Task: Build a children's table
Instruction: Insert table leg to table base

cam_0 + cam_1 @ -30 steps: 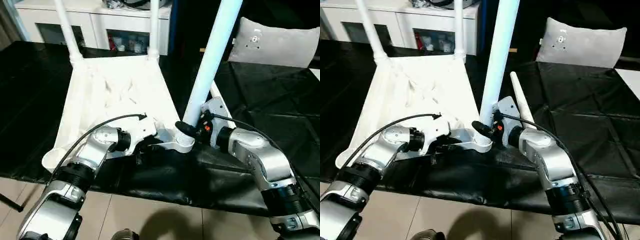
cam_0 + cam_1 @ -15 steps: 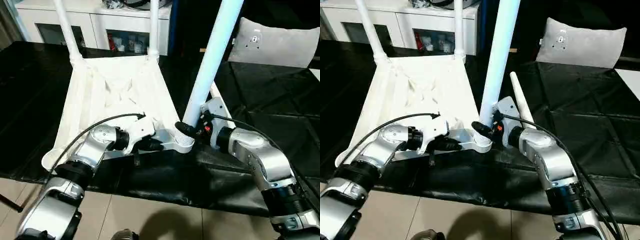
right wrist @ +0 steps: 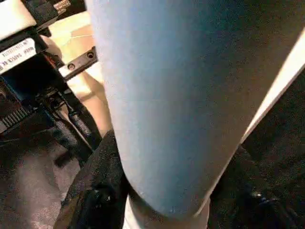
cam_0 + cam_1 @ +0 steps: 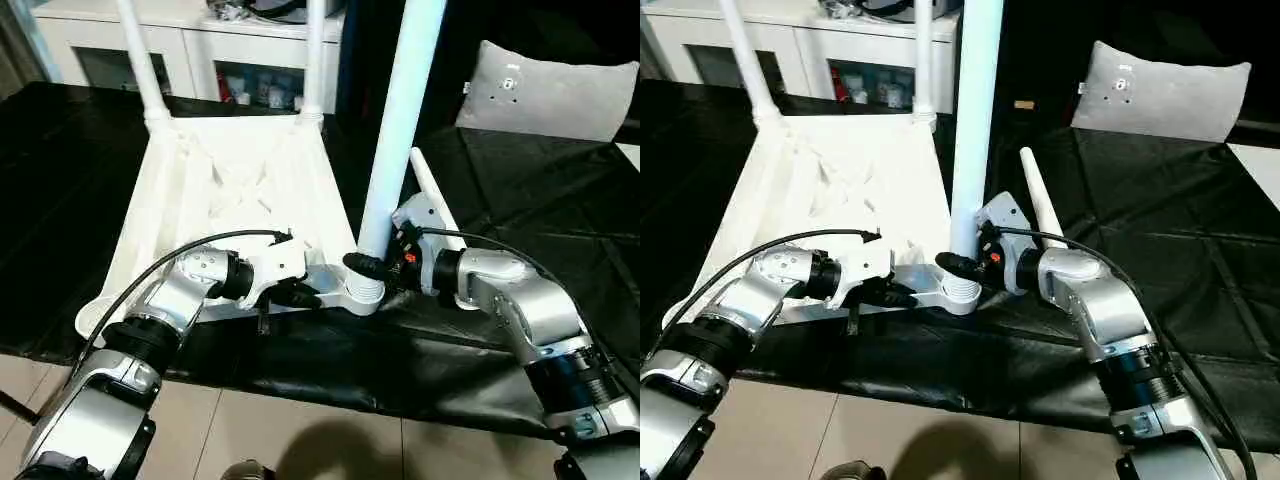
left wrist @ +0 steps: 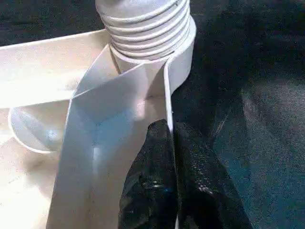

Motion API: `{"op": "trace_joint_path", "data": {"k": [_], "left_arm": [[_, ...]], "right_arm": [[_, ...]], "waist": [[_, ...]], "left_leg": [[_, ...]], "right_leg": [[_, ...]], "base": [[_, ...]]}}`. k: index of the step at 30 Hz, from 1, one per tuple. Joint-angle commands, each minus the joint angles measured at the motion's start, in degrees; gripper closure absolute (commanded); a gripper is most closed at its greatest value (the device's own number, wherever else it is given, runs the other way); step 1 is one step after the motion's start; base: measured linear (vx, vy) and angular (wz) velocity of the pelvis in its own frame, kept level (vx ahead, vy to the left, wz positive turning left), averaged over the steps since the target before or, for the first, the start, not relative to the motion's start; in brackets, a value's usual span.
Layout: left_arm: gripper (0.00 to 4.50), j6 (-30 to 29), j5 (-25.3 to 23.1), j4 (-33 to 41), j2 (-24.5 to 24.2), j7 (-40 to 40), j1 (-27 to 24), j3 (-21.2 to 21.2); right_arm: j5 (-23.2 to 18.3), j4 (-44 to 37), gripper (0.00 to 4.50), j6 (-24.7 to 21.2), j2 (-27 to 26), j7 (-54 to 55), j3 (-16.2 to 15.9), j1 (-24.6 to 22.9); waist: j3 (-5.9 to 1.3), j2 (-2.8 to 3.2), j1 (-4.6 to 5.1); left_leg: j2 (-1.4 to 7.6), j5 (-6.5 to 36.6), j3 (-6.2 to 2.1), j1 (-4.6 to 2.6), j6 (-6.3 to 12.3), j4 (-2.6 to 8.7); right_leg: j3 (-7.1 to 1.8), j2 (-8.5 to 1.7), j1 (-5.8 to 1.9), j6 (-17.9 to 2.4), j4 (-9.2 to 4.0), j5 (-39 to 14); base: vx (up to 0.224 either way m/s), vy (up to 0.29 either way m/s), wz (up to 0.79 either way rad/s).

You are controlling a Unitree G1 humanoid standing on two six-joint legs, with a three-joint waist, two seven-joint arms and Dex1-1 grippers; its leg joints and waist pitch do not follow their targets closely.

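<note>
Both forearms are silver metal with black ribbed collars, white wrist housings and black cables looping along them. The right tool (image 4: 368, 266) has black fingers.

A lived-in home room seems to be hosting this: a white cabinet (image 4: 200, 40) with glass doors holding household clutter, a grey cushion (image 4: 550, 95), beige floor tiles (image 4: 330, 450)
</note>
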State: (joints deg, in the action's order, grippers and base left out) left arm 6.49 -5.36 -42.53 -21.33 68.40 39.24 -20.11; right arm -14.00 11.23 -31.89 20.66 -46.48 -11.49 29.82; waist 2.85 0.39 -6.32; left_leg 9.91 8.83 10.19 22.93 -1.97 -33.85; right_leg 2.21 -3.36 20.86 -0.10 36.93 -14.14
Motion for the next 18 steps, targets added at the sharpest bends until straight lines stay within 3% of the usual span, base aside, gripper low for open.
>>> {"op": "trace_joint_path", "data": {"k": [1,11,13,14,18], "left_arm": [[4.5,0.43,-1.66,-0.17,-0.12,3.83,-0.19,-3.26],[4.5,-0.29,-0.92,-0.53,-0.1,4.17,-0.25,-2.2],[4.5,-0.27,-0.94,-0.78,-0.09,3.96,-0.17,-2.07],[4.5,-0.25,-0.95,-0.85,-0.15,3.87,-0.15,-2.0],[4.5,-0.18,-1.15,-1.11,-0.23,3.54,0.07,-1.92]], "right_arm": [[0.52,4.34,2.62,-2.21,-0.07,-0.49,-1.25,-1.19],[-3.1,8.51,2.62,-0.57,-1.03,-1.03,4.64,-4.24],[-3.05,8.13,2.62,0.36,-0.83,-1.23,4.68,-5.41],[-2.99,7.29,2.62,0.95,-0.71,-1.28,4.57,-6.38],[-0.18,4.74,2.62,4.11,0.67,-0.84,2.34,-8.65]], "waist": [[-3.57,0.66,-0.09],[-3.72,1.03,-0.2],[-3.71,0.98,-0.28],[-3.75,1.43,-0.36],[-3.79,1.32,-0.38]], "left_leg": [[3.84,15.53,-1.51,-2.29,-2.32,4.25],[3.87,15.64,-1.57,-2.25,-2.42,4.31],[3.87,15.6,-1.59,-2.21,-2.26,4.31],[3.86,15.65,-1.64,-2.22,-2.31,4.28],[3.89,15.86,-1.62,-2.3,-1.86,4.38]], "right_leg": [[-2.6,-5.72,-1.19,-13.88,-4.7,-2.0],[-2.46,-5.64,-1.32,-14.49,-4.55,0.51],[-2.47,-5.73,-1.39,-14.42,-4.58,0.38],[-2.46,-5.8,-1.38,-14.41,-4.58,0.32],[-2.41,-5.67,-1.39,-13.83,-4.76,0.53]], "base": [[0.0,0.0,0.0],[0.0,0.0,0.0],[0.0,0.0,0.0],[0.0,0.0,0.0],[0.0,0.0,0.0]]}}
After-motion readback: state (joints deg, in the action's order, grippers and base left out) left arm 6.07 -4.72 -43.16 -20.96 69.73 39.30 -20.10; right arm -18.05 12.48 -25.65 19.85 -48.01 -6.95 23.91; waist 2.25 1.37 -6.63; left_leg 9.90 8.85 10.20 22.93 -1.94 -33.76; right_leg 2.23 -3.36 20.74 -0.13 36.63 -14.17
